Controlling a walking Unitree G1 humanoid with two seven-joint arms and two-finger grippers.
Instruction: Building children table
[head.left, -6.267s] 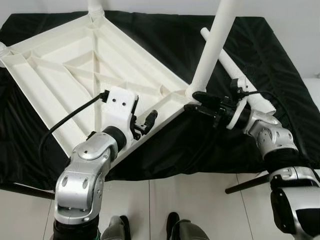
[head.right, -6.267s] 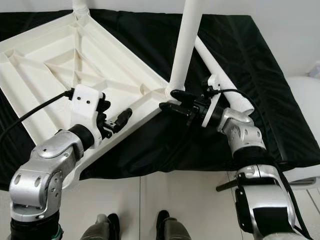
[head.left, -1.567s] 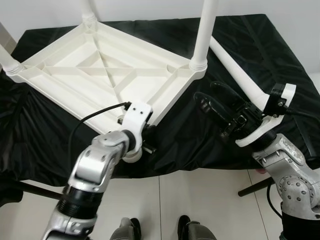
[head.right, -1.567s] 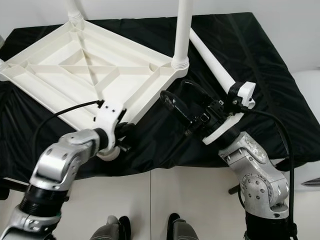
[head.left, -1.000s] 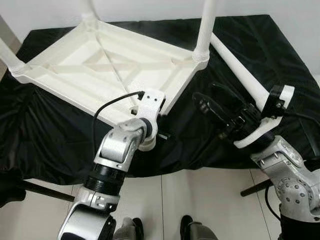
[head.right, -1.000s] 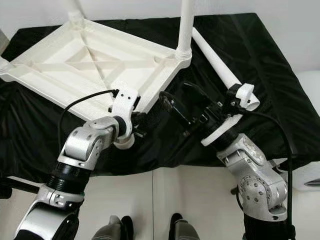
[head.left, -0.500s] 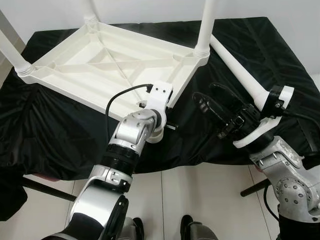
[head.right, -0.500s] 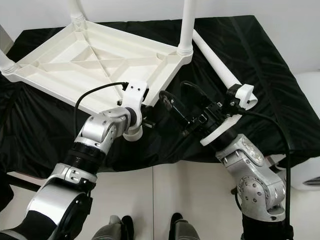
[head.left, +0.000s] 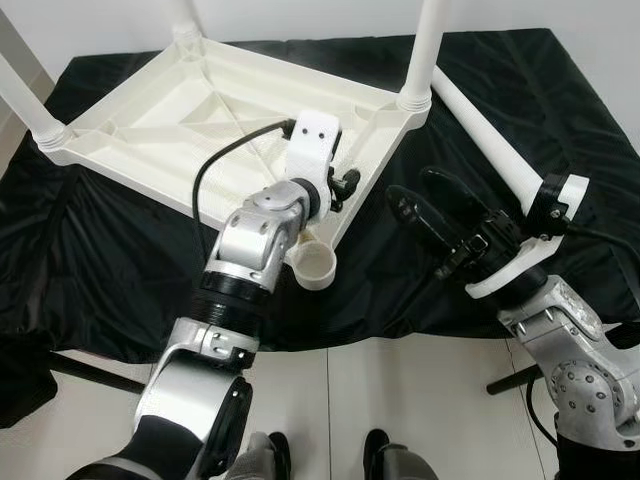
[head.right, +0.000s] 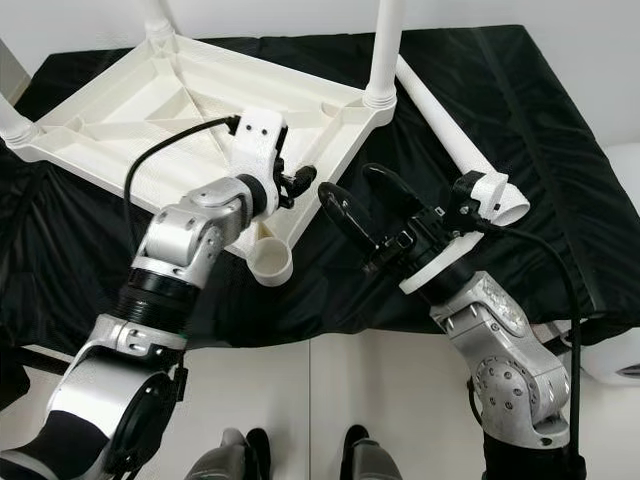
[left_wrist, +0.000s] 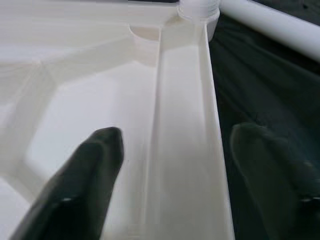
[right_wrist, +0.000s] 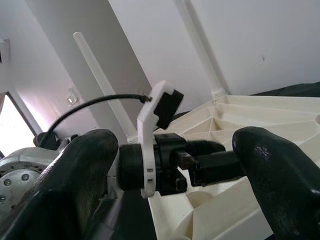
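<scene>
Left eye view: left gripper (head.left: 345, 186), jaws apart, straddles the tabletop (head.left: 150, 120) rim mid-frame. Right gripper (head.left: 432, 205), jaws apart and empty; the loose leg (head.left: 490, 140) may roll away.

No readable text, label, brand, number or sign shows on anything in these views.

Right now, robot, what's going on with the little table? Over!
Left end effector open, astride the upturned table's rim. Right end effector open, empty, above the black cloth. Three legs on; fourth leg loose, near corner socket empty.
</scene>
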